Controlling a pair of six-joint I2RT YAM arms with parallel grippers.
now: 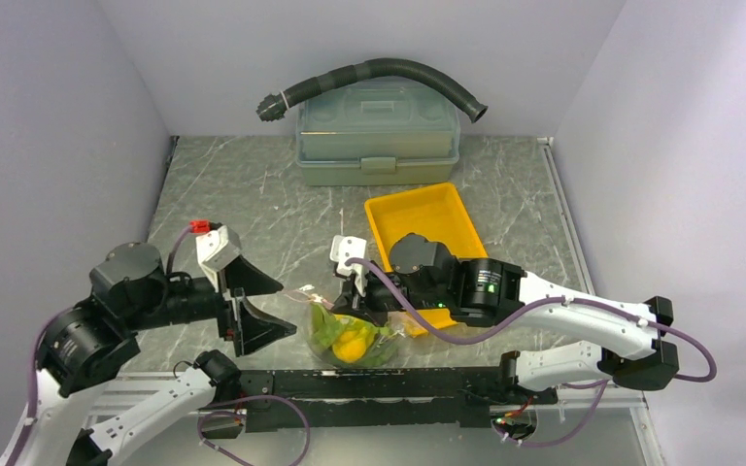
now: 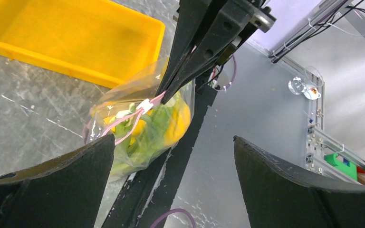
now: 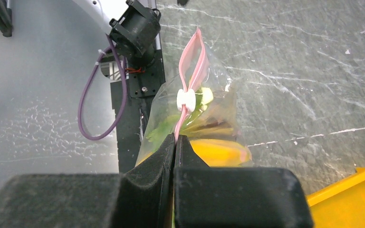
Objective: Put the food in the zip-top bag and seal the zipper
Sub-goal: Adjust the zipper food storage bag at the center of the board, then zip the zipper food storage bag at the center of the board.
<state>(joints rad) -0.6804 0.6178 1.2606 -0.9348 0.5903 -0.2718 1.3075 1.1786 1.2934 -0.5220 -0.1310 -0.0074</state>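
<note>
Bag (image 1: 348, 330) with food (image 1: 352, 344) hung at 6 o'clock over the table (image 1: 253, 194). Your right gripper (image 3: 176, 138) was clamped on the zipper (image 3: 193, 61) end. Your left gripper (image 1: 288, 309) gaped empty at the bag's 9 o'clock. Slider (image 3: 186, 99) seemingly sat midway, so your best move was pinching it and pulling straight away.

1. You are seeing a clear, glossy, crinkled plastic zip-top bag (image 3: 216, 90).
2. A smooth yellow rectangular plastic tray (image 1: 427, 214) is shining softly.
3. The grey veined stone-look tabletop (image 1: 253, 194) is gleaming faintly.
</note>
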